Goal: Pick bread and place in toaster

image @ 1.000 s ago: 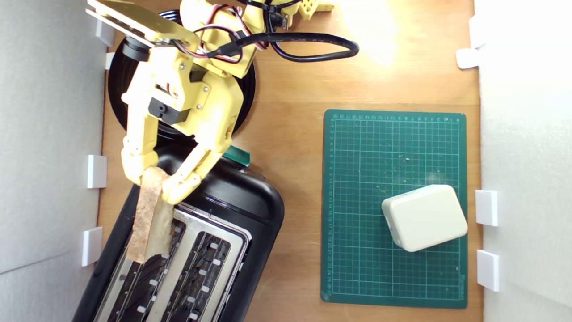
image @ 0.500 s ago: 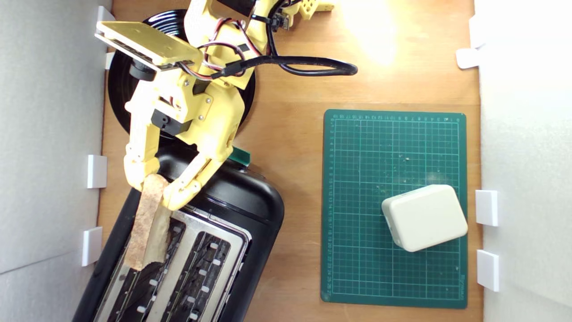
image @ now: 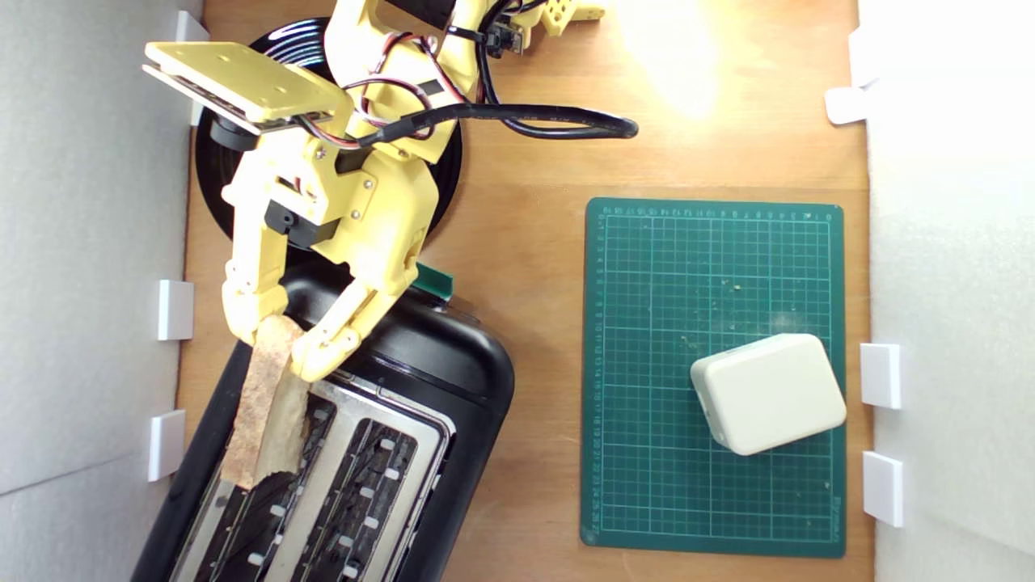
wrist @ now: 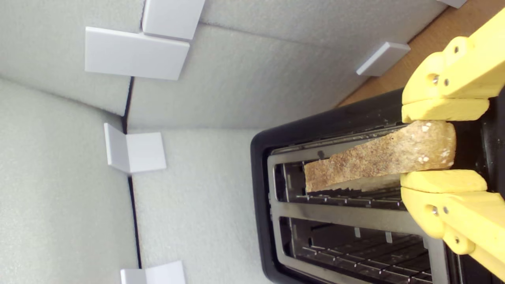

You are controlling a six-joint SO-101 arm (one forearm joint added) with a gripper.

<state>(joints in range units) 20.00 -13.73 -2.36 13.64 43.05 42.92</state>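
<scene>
The bread point(image: 263, 404), crust side up, is pinched at its thick end by my yellow gripper point(image: 279, 343), which is shut on it. In the wrist view the bread point(wrist: 378, 159) slants across one slot of the toaster point(wrist: 347, 215), its far tip low at the slot's mouth, held by my gripper point(wrist: 438, 144) between both pads. The glossy black toaster point(image: 453, 380) with its silver top plate lies at the lower part of the exterior view's left, and its teal lever point(image: 433, 281) pokes out beside my wrist. The second slot is empty.
A round black plate point(image: 214, 174) sits under my arm behind the toaster. A green cutting mat point(image: 687, 267) with a cream rounded box point(image: 768, 394) on it lies on the exterior view's right. White foam walls point(image: 89, 242) with clips stand close to the toaster.
The gripper and the bread have shifted slightly toward the exterior view's left and the bread's far tip has sunk a little lower at the slot. The grip is unchanged.
</scene>
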